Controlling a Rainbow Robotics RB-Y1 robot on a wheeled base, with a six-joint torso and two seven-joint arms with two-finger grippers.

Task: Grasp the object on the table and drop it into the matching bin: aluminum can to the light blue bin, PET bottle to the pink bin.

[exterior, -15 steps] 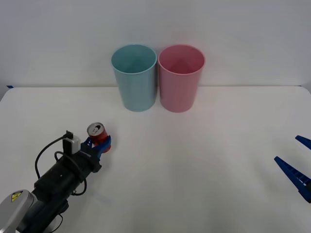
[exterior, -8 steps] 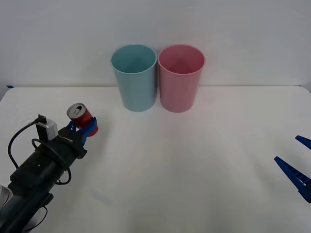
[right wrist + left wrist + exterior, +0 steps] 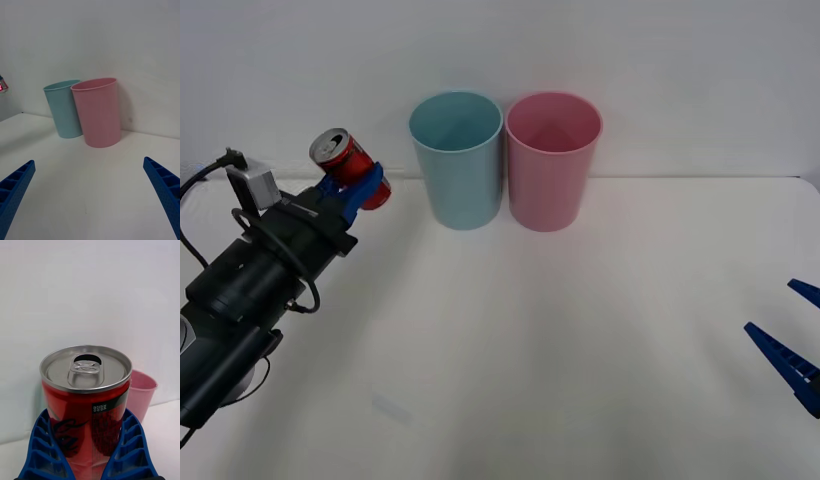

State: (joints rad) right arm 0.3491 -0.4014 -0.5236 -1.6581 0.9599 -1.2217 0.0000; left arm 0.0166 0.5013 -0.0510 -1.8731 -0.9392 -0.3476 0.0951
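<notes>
At far left, raised above the table: aluminum can (image 3: 348, 166), small, red body, silver top with pull tab and open mouth, dark lettering on the side. Tilted, top leaning left and toward the camera in the front view. Clear of the table surface; level with the upper part of the bins, to the left of the light blue one and apart from it.

Left gripper (image 3: 358, 188): blue ribbed fingers (image 3: 44, 444) pinching the can on both sides of its lower body; the wrist view shows one finger pressed against each flank, the can's top standing well above them. Black arm with a looped cable and a small white block runs from the gripper down to the near left corner.

Light blue bin (image 3: 457, 158): tall, round, slightly tapered, upright at the far centre of the table, mouth open upward.

Pink bin (image 3: 552, 159): same shape, upright, immediately right of the light blue bin; their sides are touching or very nearly so. Its rim also appears beyond the can in the left wrist view (image 3: 141, 392).

Table (image 3: 580, 340): wide, plain white, meeting a pale wall just behind the bins.

Right gripper (image 3: 792, 336): at the near right edge, well above the table, well apart from bins and can; blue ribbed fingers (image 3: 167, 193) spread wide, nothing between them.
</notes>
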